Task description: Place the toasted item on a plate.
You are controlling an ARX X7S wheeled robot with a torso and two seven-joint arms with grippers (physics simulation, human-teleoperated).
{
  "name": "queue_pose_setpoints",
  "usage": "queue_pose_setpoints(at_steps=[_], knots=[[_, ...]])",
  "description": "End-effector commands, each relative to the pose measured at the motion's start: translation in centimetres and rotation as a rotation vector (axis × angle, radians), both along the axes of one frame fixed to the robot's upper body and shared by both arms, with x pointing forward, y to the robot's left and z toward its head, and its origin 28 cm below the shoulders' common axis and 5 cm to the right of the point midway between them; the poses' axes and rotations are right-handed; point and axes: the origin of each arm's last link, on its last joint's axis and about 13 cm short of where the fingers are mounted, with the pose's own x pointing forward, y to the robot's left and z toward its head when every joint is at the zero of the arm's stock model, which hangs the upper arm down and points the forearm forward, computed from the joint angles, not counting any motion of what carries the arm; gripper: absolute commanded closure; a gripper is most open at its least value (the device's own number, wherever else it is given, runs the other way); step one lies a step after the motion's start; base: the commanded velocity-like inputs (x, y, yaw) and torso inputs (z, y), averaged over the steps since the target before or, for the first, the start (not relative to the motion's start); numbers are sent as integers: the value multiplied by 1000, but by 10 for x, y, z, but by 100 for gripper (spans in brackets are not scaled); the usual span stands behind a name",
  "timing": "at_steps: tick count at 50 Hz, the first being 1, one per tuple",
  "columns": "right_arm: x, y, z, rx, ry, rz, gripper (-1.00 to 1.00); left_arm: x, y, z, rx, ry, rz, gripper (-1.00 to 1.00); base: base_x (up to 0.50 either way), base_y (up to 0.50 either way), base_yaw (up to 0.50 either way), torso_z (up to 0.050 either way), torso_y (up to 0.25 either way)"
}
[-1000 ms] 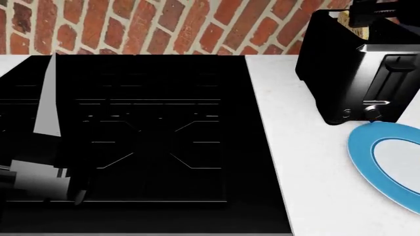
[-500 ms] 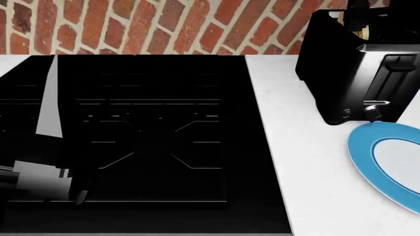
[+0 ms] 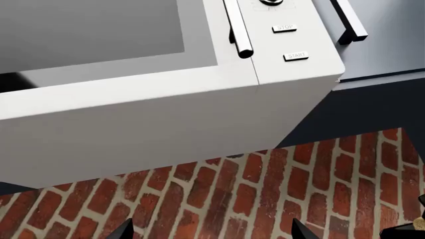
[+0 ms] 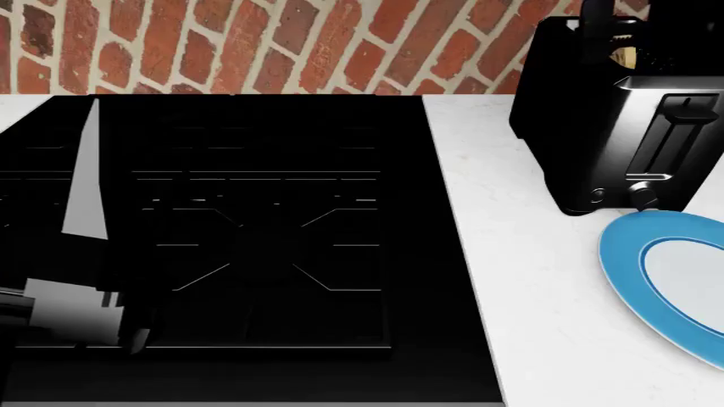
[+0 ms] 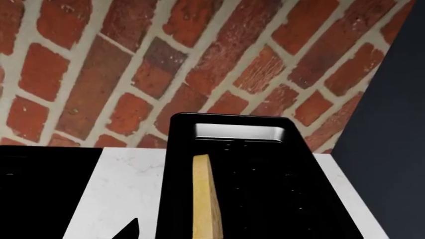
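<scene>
The toasted item [image 5: 204, 199] stands on edge in the slot of the black toaster [image 5: 265, 189]; a sliver of it shows in the head view [image 4: 626, 56]. My right gripper [image 5: 211, 234] hovers just above the toaster [image 4: 588, 136], open, with the slice between its jaws; one fingertip [image 5: 129, 230] shows over the counter, and the other is lost against the black toaster. The blue-rimmed plate [image 4: 620, 254] lies on the counter in front of the toaster. My left gripper [image 3: 211, 234] is open and empty, facing the brick wall.
A black stovetop [image 4: 249, 229] fills the left and middle, with my left arm [image 4: 68, 315] over its front left corner. A white counter [image 4: 509, 280] lies to the right. A grey microwave [image 3: 166, 99] hangs on the brick wall [image 4: 283, 42].
My right gripper has shifted left over the toaster top and now straddles the slice. The left arm has barely moved.
</scene>
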Motion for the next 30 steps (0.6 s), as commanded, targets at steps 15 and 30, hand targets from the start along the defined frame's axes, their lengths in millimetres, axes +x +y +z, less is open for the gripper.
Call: queue_pose_setpoints(at_steps=[15, 30], knots=[[-1, -5, -10, 21, 36, -30, -100, 0, -1, 0, 1, 2, -1, -100, 0, 0, 0, 0, 0], [1, -6, -21, 26, 72, -36, -100, 0, 0, -1, 0, 5, -1, -100, 0, 0, 0, 0, 0]])
